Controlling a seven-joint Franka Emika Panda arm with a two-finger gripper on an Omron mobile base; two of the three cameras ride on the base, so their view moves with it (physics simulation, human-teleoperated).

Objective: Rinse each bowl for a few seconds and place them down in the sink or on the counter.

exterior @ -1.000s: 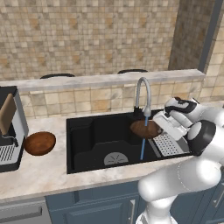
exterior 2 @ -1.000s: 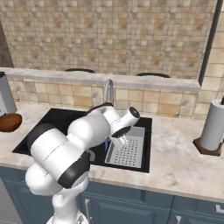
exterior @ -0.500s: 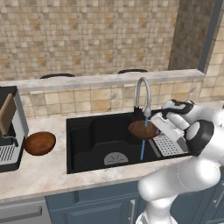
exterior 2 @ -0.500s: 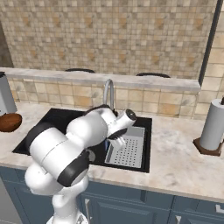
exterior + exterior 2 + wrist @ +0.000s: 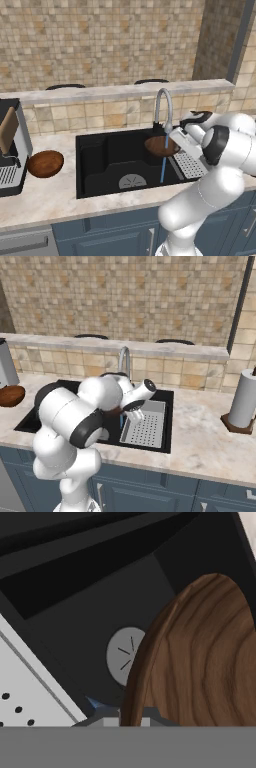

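My gripper (image 5: pixel 173 144) is shut on the rim of one reddish-brown bowl (image 5: pixel 160 146), held over the right part of the black sink (image 5: pixel 100 167) just below the curved silver faucet (image 5: pixel 163 104). A thin blue stream of water (image 5: pixel 163 169) falls past the bowl into the basin. In the hand view the bowl (image 5: pixel 200 662) stands close and tilted, its rim running down between my fingers, with the grey drain (image 5: pixel 125 654) beyond it. The other bowl (image 5: pixel 45 164) rests on the counter (image 5: pixel 55 195) left of the sink, also visible as the bowl (image 5: pixel 11 395) at the left edge.
A grey perforated tray (image 5: pixel 190 165) lies in the sink's right end, right under my hand. A coffee machine (image 5: pixel 10 145) stands at the far left of the counter. A paper towel roll (image 5: pixel 245 401) stands on the counter to the right. A raised ledge (image 5: pixel 115 92) runs behind the faucet.
My hand has carried the bowl a little to the left, closer under the faucet spout. The bowl on the counter has stayed where it was.
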